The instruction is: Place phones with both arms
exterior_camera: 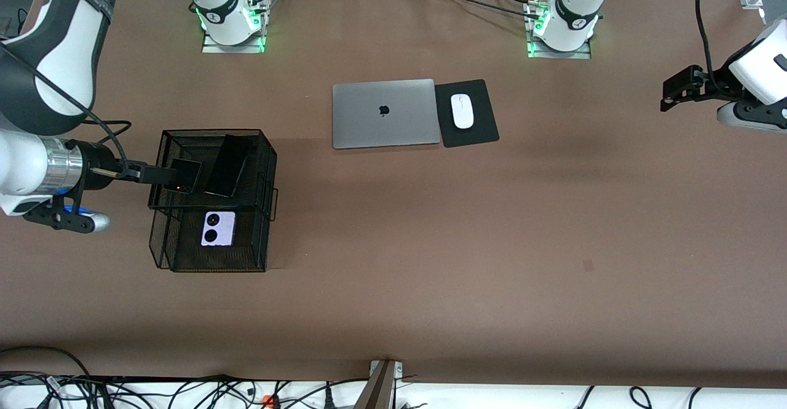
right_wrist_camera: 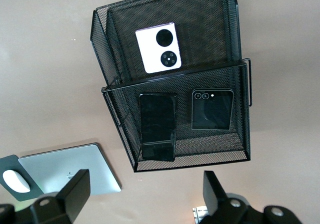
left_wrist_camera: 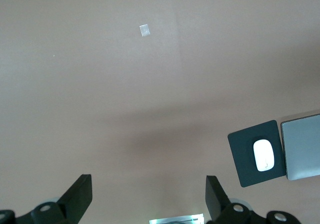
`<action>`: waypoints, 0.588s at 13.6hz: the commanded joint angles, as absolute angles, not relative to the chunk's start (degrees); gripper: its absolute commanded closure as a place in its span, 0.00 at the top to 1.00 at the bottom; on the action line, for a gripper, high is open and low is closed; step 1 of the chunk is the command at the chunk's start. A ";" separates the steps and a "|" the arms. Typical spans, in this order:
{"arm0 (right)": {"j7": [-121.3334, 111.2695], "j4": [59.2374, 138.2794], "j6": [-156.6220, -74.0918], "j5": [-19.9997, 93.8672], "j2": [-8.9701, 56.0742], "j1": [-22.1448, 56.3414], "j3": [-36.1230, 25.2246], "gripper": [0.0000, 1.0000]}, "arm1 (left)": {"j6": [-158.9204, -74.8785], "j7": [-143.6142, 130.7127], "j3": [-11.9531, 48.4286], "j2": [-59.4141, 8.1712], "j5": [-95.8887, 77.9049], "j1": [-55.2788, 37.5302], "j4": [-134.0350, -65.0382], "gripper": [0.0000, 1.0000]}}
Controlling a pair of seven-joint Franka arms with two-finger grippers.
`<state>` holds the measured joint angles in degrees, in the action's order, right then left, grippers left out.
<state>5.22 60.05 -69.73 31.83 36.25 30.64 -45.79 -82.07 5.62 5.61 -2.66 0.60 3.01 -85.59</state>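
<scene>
R claw [exterior_camera: 161, 175] spread, empty, over mesh rack [exterior_camera: 212, 261]; L claw [exterior_camera: 673, 92] spread, empty, over table [exterior_camera: 430, 243], waiting.

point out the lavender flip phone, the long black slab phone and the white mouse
lavender flip phone [exterior_camera: 219, 229], front view, middle of its cover
long black slab phone [right_wrist_camera: 157, 125], right wrist view, middle of its face
white mouse [exterior_camera: 462, 111], front view, its top shell

Even, fairly bright overhead light; soft broad shadow bands are cast on the table [exterior_camera: 430, 261]. Green glow is seen at the arm bases. Frames sharp, no glare.
</scene>
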 commanded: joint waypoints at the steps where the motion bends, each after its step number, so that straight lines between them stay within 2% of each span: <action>1: 5.89 56.79 -67.42 32.35 35.68 26.65 -43.00 1.00 | -81.48 6.77 5.80 -1.76 1.58 2.90 -86.04 1.00; 3: 6.24 54.77 -66.62 27.28 34.64 19.90 -33.63 1.00 | -81.56 6.77 5.89 -1.76 1.32 2.64 -85.96 1.00; 4: 6.59 54.49 -66.80 21.94 32.71 16.30 -26.53 1.00 | -81.56 6.68 6.67 -1.76 1.32 2.55 -85.96 1.00; 6: 6.68 54.67 -67.76 8.42 29.90 6.03 -7.31 1.00 | -81.48 5.98 8.17 -1.76 1.32 2.64 -86.04 1.00; 7: 6.68 54.93 -68.63 2.87 28.66 2.67 -0.60 1.00 | -81.56 5.98 8.17 -1.76 1.32 2.64 -86.04 1.00; 8: 6.68 55.71 -69.86 1.25 27.96 1.07 1.82 1.00 | -81.48 5.98 8.17 -1.84 1.32 2.64 -86.04 1.00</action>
